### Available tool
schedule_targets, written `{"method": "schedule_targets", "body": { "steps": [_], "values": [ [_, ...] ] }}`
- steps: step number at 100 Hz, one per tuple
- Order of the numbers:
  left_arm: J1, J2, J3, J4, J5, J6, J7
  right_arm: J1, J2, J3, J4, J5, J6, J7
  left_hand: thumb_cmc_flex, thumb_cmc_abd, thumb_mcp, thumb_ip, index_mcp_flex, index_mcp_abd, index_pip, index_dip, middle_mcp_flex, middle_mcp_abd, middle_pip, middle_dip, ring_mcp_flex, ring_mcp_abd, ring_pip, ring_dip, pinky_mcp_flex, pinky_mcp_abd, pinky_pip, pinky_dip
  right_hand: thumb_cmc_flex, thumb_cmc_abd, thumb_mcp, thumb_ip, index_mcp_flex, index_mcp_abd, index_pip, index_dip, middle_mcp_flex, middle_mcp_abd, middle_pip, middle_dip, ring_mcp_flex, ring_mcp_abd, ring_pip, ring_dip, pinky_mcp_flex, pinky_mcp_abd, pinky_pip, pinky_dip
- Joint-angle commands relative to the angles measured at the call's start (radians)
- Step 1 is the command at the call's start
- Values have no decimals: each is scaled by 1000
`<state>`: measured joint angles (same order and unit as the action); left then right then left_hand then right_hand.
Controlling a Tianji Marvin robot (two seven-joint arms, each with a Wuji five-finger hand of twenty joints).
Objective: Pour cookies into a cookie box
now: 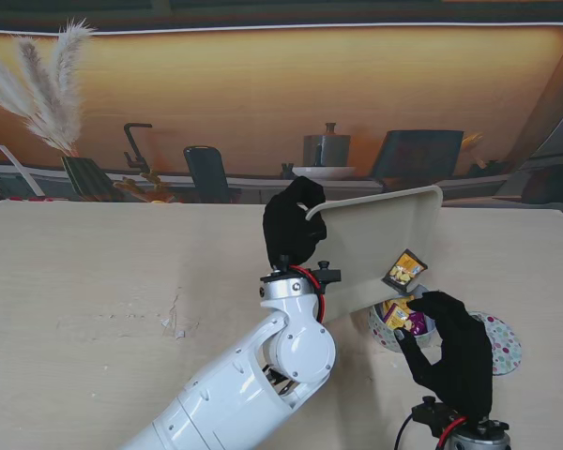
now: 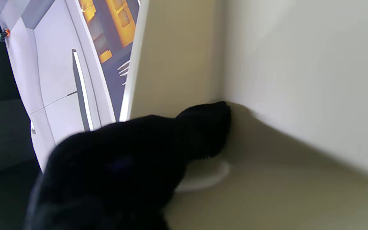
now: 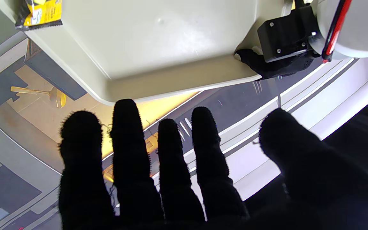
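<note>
My left hand (image 1: 291, 225) is shut on the far-left corner of a beige tray (image 1: 375, 244), holding it lifted and steeply tilted down to the right. A yellow cookie packet (image 1: 404, 270) lies at the tray's low right edge, just over the round cookie box (image 1: 387, 336), which holds yellow and purple packets (image 1: 400, 314). My right hand (image 1: 448, 356) is beside the box with its fingers spread and nothing in them. In the right wrist view the tray (image 3: 158, 41) is seen from its open inner side, with the packet (image 3: 38, 12) at its corner. The left wrist view shows my left hand (image 2: 139, 159) against the tray (image 2: 299, 64).
A round dotted disc (image 1: 503, 343) lies on the table right of the box, partly behind my right hand. The pale wooden table (image 1: 122, 281) stretches to the left. Chairs and a pot stand beyond the far edge.
</note>
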<state>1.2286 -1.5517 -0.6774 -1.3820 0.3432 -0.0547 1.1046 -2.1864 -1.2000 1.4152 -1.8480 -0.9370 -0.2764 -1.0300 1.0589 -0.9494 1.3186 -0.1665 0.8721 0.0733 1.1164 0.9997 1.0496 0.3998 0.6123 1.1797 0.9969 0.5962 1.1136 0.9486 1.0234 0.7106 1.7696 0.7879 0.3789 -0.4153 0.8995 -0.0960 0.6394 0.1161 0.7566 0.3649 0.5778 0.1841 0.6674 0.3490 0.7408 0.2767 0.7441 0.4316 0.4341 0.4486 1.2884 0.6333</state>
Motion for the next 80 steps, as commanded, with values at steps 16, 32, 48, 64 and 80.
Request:
{"method": "schedule_targets", "body": {
  "steps": [16,32,48,64,80],
  "values": [
    [3,5,12,-30,47,-11,-25,-1,-4,-3,-3,1,0,14,62,135,137,52,12,-41,22,-4,120,-95,203,63,128,-33,257,56,24,-13,53,-7,-16,22,1,28,36,12,-3,-7,-8,9,14,5,-19,28,8,-5,-13,-6,-15,-17],
    [-7,8,20,-12,79,-12,-14,-1,-4,-2,-3,0,0,13,63,136,137,52,10,-39,22,-4,119,-95,204,63,128,-33,257,56,24,-13,53,-8,-16,22,1,28,36,11,-2,-7,-6,8,15,6,-19,28,8,-5,-13,-6,-15,-17],
    [-14,8,28,2,106,-20,-1,-2,-4,-1,-2,0,0,12,61,137,138,54,6,-41,25,-3,117,-97,205,63,128,-35,257,55,24,-13,51,-11,-16,23,1,28,36,11,-2,-7,-8,7,15,6,-20,27,8,-5,-13,-7,-15,-18],
    [-15,7,33,6,125,-42,19,-3,-5,0,-1,1,-2,9,60,137,140,54,5,-39,26,-4,118,-97,208,61,132,-40,259,54,24,-13,51,-12,-16,23,1,28,37,12,-3,-7,-8,8,15,6,-21,29,9,-5,-13,-7,-14,-18],
    [-9,13,36,-10,140,-50,17,-3,-5,-1,-1,1,-1,7,58,135,143,55,5,-40,28,-4,118,-98,209,59,134,-42,260,53,25,-13,50,-15,-16,23,1,28,39,13,-2,-7,-7,8,17,6,-19,28,10,-4,-12,-9,-15,-19]
  ]
}}
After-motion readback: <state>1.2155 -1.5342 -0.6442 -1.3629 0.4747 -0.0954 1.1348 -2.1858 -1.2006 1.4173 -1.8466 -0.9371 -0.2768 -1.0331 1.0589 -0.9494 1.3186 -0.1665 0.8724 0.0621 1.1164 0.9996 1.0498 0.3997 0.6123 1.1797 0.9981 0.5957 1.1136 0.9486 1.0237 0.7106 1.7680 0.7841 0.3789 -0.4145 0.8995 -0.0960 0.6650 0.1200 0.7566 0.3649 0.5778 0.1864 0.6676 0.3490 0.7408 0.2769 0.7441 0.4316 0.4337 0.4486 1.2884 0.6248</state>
